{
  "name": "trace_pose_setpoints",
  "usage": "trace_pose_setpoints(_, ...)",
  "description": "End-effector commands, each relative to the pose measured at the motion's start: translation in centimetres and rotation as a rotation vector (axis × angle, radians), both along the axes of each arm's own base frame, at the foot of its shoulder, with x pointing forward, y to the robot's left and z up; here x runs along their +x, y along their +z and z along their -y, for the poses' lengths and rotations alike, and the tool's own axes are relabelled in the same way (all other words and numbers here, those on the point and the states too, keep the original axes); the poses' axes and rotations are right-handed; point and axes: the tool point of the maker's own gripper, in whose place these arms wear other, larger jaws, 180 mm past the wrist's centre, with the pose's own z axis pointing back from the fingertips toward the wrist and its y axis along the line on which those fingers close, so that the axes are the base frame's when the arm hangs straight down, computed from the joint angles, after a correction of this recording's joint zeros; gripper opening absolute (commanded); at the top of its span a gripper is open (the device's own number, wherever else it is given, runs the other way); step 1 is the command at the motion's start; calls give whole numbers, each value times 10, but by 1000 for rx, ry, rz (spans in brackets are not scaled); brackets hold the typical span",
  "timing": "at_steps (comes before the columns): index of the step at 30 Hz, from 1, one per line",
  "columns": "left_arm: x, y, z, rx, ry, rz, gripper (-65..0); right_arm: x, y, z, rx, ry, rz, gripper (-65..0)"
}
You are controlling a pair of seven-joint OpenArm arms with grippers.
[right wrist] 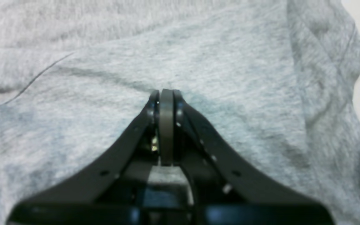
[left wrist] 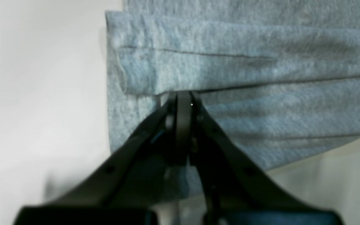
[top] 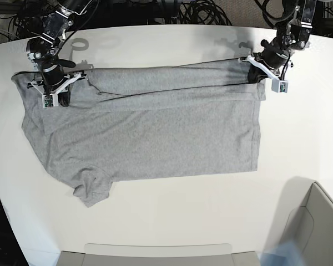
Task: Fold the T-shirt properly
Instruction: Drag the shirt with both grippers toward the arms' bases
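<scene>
Both grippers — left gripper [left wrist: 183,93], right gripper [right wrist: 166,92] — clenched, apparently pinching the T-shirt [top: 155,133]'s far edge to fold it lengthwise.

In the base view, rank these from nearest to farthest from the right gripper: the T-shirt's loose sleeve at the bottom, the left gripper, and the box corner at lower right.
Measured from the right gripper, at the T-shirt's upper left:
1. Loose sleeve, straight below it, bottom left.
2. Left gripper, across the shirt at its upper right edge.
3. Box corner, far lower right, off the shirt.
</scene>
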Motion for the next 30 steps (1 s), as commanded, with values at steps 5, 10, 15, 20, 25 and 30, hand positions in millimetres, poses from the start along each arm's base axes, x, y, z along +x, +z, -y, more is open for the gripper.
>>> trace_pose_setpoints(5,-92,-35,-59,206,2,-335,-650,-50,-50,-24,-30,72,-285,-650)
trace_pose_setpoints(10,-87,-28,-77,232,51,-292,-650,-51,-47,-24,-23,63,-274,-650)
trace_pose_setpoints(15,-55,6,-84,247,70,-165,-650,-28,-5,-20,10,26,-113,-650)
trace_pose_setpoints(20,-21,42,-80,253,61,-56,-650,-13,47,-11,-41,16,25,-650)
trace_pose_setpoints(25,3,69,-83,261,68,-12,-650,-16,79,-1,-100,-4,38,-650)
trace_pose_setpoints(30,43,104,-88,272,88,96,-650,-6,118,11,-118,-42,122,-650)
